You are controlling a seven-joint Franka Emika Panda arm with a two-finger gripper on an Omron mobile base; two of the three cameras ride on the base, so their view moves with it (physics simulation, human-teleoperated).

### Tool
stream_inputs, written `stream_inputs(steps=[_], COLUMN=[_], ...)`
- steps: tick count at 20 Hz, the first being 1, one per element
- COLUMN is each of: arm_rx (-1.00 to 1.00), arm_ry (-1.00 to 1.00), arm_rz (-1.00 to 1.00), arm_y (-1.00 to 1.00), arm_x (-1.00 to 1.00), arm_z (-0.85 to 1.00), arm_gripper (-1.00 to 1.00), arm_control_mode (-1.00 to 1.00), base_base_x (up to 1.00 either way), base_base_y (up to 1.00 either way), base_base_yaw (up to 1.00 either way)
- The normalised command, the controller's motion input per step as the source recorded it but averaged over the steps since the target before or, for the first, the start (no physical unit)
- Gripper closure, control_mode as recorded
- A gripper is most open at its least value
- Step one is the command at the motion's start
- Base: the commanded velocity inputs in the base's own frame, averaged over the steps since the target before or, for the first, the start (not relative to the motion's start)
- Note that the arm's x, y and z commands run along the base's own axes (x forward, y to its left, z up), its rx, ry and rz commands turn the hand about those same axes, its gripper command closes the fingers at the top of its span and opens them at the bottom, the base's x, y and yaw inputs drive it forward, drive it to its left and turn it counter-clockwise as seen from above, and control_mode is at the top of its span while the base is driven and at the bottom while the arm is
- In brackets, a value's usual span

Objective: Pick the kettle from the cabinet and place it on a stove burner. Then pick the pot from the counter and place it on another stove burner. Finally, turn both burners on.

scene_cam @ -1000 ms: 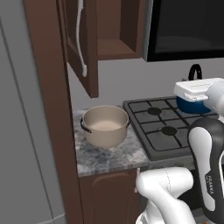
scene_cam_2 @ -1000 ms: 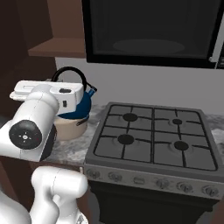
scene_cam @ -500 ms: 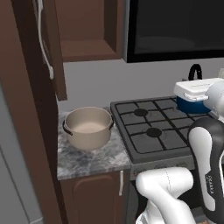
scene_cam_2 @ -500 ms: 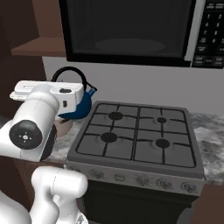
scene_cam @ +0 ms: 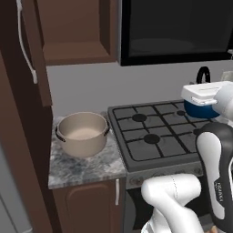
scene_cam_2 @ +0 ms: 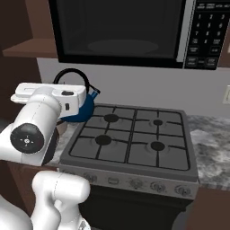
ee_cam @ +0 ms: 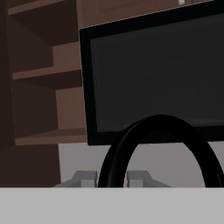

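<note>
Kettle: blue, held in the air above the stove's left edge, spout visible from the right base view. Gripper: fingers clamped on the kettle's black arched handle, seen in the hand view, microwave behind. Pot: beige, on the counter left of the stove, seen in the left base view. Cabinet door: open, above the pot.

I see a grey mottled counter over brown cupboards, beige pot sitting on it (left of the stove)
</note>
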Motion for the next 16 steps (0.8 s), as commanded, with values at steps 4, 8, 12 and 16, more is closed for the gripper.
stream_inputs(steps=[4,8,12,16], arm_rx=[0.0,0.0,0.0,0.0], arm_ry=[0.0,0.0,0.0,0.0], arm_rz=[0.0,0.0,0.0,0.0], arm_y=[0.0,0.0,0.0,0.0], arm_x=[0.0,0.0,0.0,0.0], arm_z=[0.0,0.0,0.0,0.0], arm_gripper=[1.0,1.0,1.0,1.0], arm_control_mode=[1.0,1.0,1.0,1.0], base_base_x=[0.0,0.01,0.12,0.21], base_base_y=[-0.27,-0.31,-0.32,-0.27], base_base_yaw=[0.0,0.0,0.02,0.05])
